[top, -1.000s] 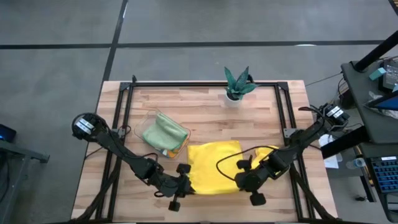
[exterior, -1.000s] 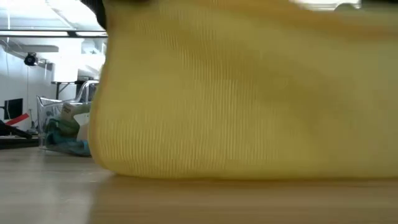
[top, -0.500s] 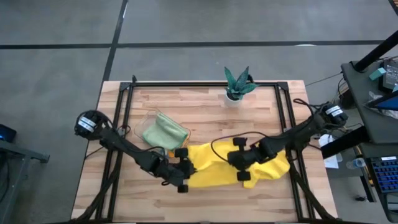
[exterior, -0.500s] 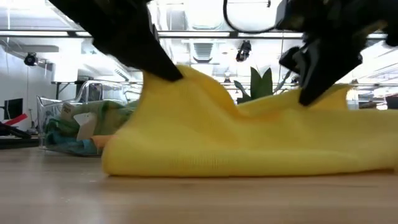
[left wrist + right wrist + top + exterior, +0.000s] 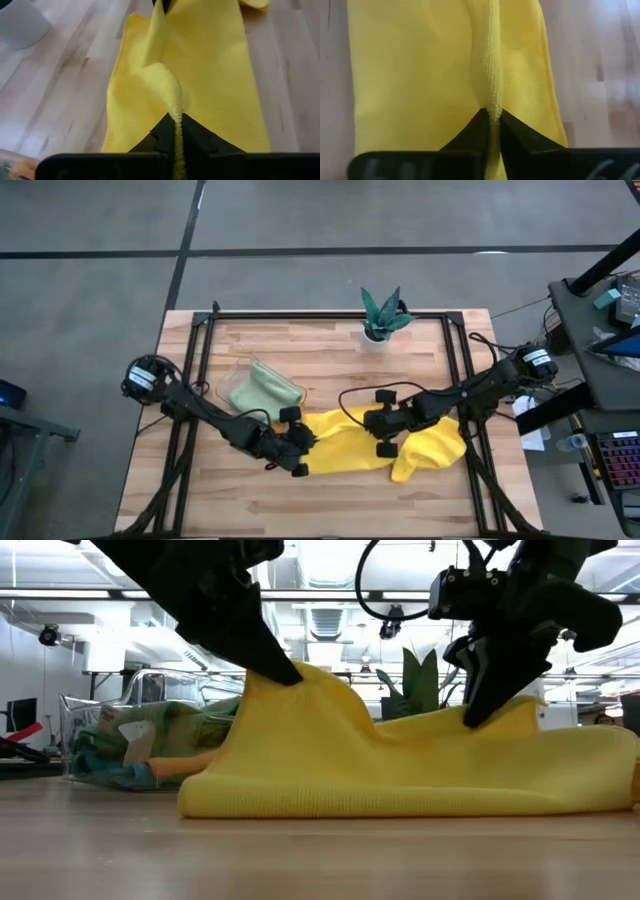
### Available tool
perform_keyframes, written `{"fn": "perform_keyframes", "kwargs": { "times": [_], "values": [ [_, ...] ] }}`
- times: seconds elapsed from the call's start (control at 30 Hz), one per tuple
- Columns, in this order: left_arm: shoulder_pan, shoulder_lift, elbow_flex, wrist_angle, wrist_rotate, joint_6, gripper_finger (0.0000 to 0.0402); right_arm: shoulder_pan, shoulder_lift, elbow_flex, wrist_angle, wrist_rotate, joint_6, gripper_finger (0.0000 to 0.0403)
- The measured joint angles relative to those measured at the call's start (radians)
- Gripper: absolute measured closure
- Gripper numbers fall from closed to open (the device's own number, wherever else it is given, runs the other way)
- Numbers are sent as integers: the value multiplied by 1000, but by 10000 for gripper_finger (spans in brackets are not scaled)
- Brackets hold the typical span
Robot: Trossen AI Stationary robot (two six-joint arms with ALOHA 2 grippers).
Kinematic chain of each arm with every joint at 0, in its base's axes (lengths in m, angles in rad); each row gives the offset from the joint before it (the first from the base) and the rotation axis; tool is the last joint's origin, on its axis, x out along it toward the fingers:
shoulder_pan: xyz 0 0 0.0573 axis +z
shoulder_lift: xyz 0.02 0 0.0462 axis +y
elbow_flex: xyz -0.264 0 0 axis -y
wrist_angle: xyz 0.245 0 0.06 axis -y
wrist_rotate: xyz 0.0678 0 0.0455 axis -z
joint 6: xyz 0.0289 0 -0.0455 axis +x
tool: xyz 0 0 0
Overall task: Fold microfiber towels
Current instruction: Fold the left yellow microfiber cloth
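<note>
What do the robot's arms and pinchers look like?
Both arms are black and jointed, like skinny bug legs. Loose black cables loop above the right gripper, and a thinner cable curls by the left arm's base. Each base has a round black cap with white markings. The left gripper has chunky black parts, and its fingers taper to flat wedge-shaped tips.

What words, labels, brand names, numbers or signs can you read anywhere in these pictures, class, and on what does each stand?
None can be read.
The yellow towel, the plant's white pot and the wooden table carry no print.
The clear tray with cloths bears nothing legible in the low view.
Items on the side desk are too small to show any text.
</note>
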Motion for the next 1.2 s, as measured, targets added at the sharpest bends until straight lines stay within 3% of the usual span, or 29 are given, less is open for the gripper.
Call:
{"fn": "perform_keyframes", "kwargs": {
  "times": [0.23, 0.5, 0.63, 0.8, 1.03, 1.2],
  "values": [
    [15, 0, 0, -22, -78, -6, 331, 0, 0, 0, -8, 120, 18, 292],
    [17, 0, 0, -22, -88, 1, 275, 0, -3, 0, -74, 129, 28, 231],
    [16, 0, 0, -22, -71, 8, 267, 0, -6, 0, -168, 129, 64, 224],
    [16, 0, 0, -22, 27, 9, 267, 0, -8, 0, -257, 129, 96, 225],
    [23, 21, 0, -21, 28, 12, 268, 3, -7, 0, -231, 133, 79, 237],
    [40, 44, 0, -20, 27, 31, 268, 1, -7, -43, -159, 208, 18, 246]
  ]
}}
